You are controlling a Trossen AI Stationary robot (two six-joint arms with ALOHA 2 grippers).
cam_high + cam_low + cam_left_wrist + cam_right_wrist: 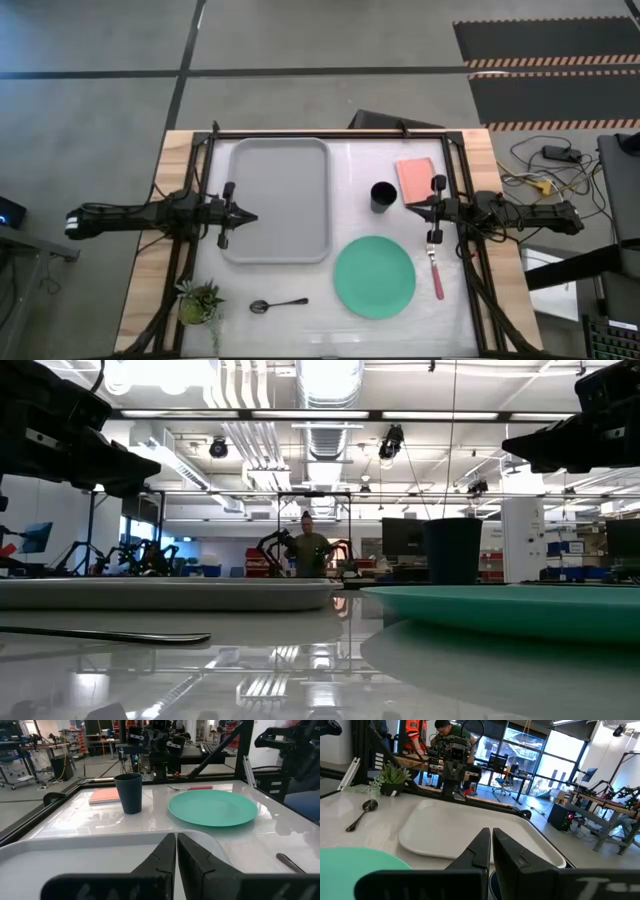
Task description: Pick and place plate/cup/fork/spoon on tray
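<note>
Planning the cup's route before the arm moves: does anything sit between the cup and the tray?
Nothing visible does. In the high view the cup stands just right of the tray with bare table between them; the plate lies nearer the front, off that line.

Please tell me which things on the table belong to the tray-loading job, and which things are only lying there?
For the job: tray, plate, cup, fork, spoon.

Only lying there: pink pad, small potted plant.
</note>
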